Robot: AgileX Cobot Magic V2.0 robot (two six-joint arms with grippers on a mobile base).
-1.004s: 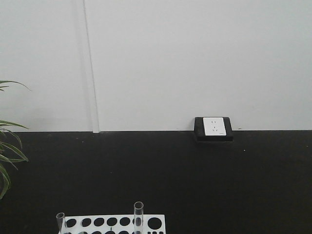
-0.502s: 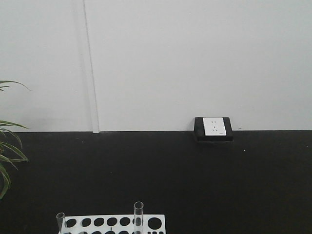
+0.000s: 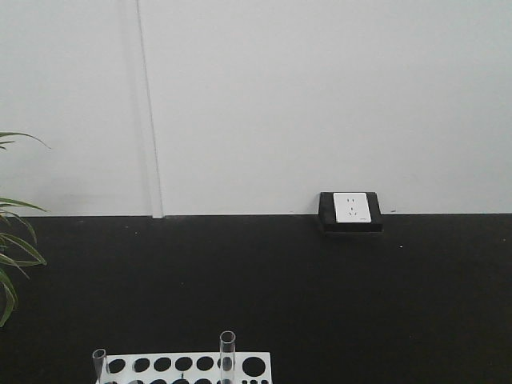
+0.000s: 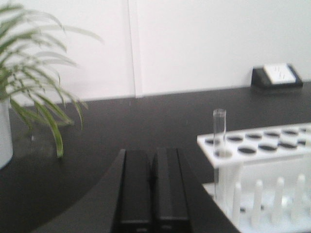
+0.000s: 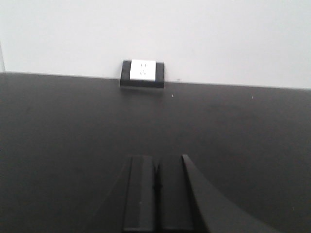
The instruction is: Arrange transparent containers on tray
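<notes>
Unmoved: two test tubes in tray

A plain white wall rises behind the black table, bearing a socket.

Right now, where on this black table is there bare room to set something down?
The widest bare stretch of table lies right of the rack, forward of the socket box. Another strip runs between rack and wall. It is crowded at the left: plant, rack, and two tubes standing in it.
</notes>
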